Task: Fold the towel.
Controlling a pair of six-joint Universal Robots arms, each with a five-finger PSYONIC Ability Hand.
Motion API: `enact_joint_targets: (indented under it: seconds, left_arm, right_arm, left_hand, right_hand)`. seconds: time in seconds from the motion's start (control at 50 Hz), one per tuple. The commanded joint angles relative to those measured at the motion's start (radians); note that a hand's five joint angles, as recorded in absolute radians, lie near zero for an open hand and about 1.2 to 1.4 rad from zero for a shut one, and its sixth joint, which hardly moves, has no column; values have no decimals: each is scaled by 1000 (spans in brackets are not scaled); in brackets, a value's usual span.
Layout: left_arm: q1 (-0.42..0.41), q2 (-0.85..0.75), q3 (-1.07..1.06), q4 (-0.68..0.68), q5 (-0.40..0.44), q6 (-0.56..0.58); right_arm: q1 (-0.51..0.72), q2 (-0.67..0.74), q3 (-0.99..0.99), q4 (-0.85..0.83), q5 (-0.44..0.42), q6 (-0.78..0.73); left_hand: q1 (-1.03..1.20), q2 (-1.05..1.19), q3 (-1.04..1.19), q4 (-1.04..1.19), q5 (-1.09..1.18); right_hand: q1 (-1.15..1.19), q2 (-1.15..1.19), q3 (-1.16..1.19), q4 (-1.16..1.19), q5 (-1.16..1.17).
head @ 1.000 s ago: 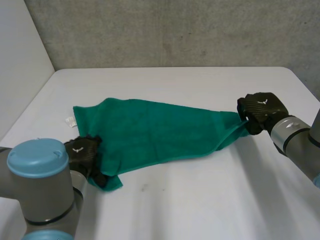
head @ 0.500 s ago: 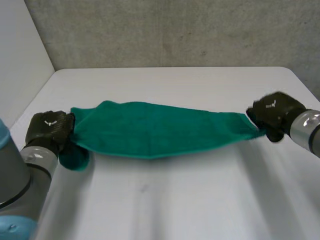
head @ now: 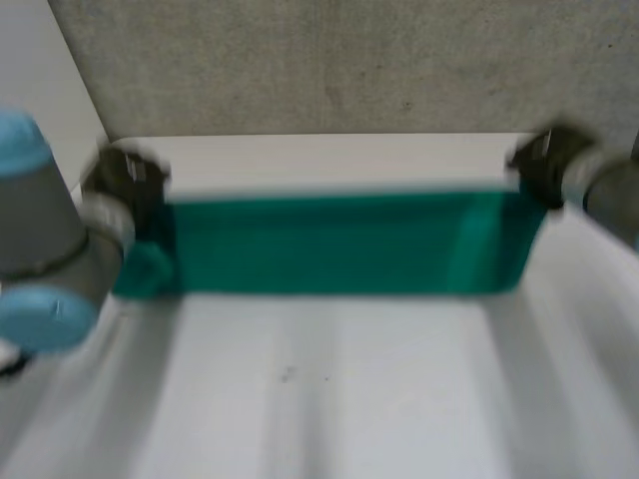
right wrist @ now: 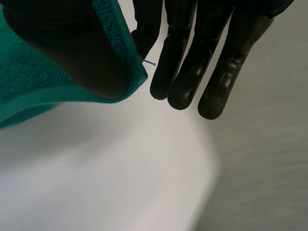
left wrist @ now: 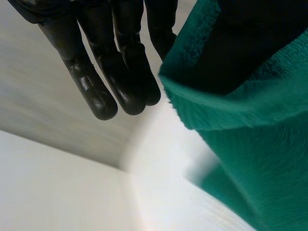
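Observation:
The green towel [head: 329, 244] hangs as a taut band above the white table [head: 349, 399], stretched between my two hands. My left hand [head: 125, 178] holds the towel's left upper corner; in the left wrist view the cloth [left wrist: 250, 144] is pinched beside the straight fingers [left wrist: 110, 72], with the thumb wrapped in it. My right hand [head: 544, 165] holds the right upper corner; in the right wrist view the towel [right wrist: 38, 91] is folded over the thumb next to the hand's long fingers [right wrist: 202, 62]. A bunched end of cloth droops under the left hand.
A grey concrete wall [head: 349, 60] runs behind the table's far edge. My left arm with its light-blue caps [head: 45, 314] stands at the left side. A white wall stands to the left of the table.
The left hand closed on the towel's near corner. Both hands then rose and moved toward the far edge, lifting the towel off the table and pulling it into a straight band.

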Motion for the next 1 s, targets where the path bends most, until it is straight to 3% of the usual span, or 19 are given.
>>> enact_joint_targets:
  seconds: [0.02, 0.08, 0.22, 0.28, 0.36, 0.46, 0.54, 0.64, 0.66, 0.82, 1.0]
  left_arm:
    - [-17, 52, 285, 315, 7, 5]
    - [-24, 93, 256, 375, 13, -38]
    - [-7, 133, 75, 334, 38, -127]
    - [35, 191, -156, 321, 82, -197]
    - [65, 201, -346, 340, 160, -210]
    - [102, 176, -480, 377, 217, -217]
    - [111, 28, -550, 410, 230, -205]
    - [112, -49, -557, 398, 222, -200]
    - [114, -51, -560, 391, 220, -199]
    - [164, 3, -559, 329, 213, -200]
    - [184, 75, -582, 286, 197, -211]
  right_arm:
    - [12, -62, -234, -482, -3, 335]
    - [15, -143, -126, -522, -28, 329]
    - [21, -210, 160, -512, -106, 318]
    - [15, -240, 323, -484, -127, 292]
    - [14, -247, 480, -449, -137, 256]
    - [11, -236, 631, -453, -160, 210]
    - [-9, -153, 692, -452, -175, 182]
    - [-29, -64, 711, -450, -172, 179]
    - [-35, -64, 712, -450, -170, 179]
    - [-109, -144, 729, -444, -178, 180]
    - [-137, -174, 740, -440, -172, 179]
  left_hand:
    - [308, 201, 204, 202, 264]
    - [308, 201, 204, 202, 264]
    - [308, 201, 204, 202, 264]
    - [308, 201, 204, 202, 264]
    - [308, 201, 204, 202, 264]
    - [308, 201, 204, 202, 264]
    - [294, 186, 190, 187, 250]
    - [-93, -201, -197, -199, -137]
    - [-227, -335, -332, -334, -271]
    - [-669, -776, -773, -775, -713]
    - [-675, -783, -779, -782, -719]
  right_hand:
    - [416, 223, 213, 209, 228]
    - [416, 223, 213, 209, 228]
    - [416, 223, 213, 209, 228]
    - [416, 223, 213, 209, 228]
    - [416, 223, 213, 209, 228]
    - [416, 223, 213, 209, 228]
    - [416, 223, 213, 209, 228]
    - [416, 223, 213, 209, 228]
    - [416, 223, 213, 209, 228]
    - [416, 223, 213, 209, 228]
    - [416, 223, 213, 209, 228]
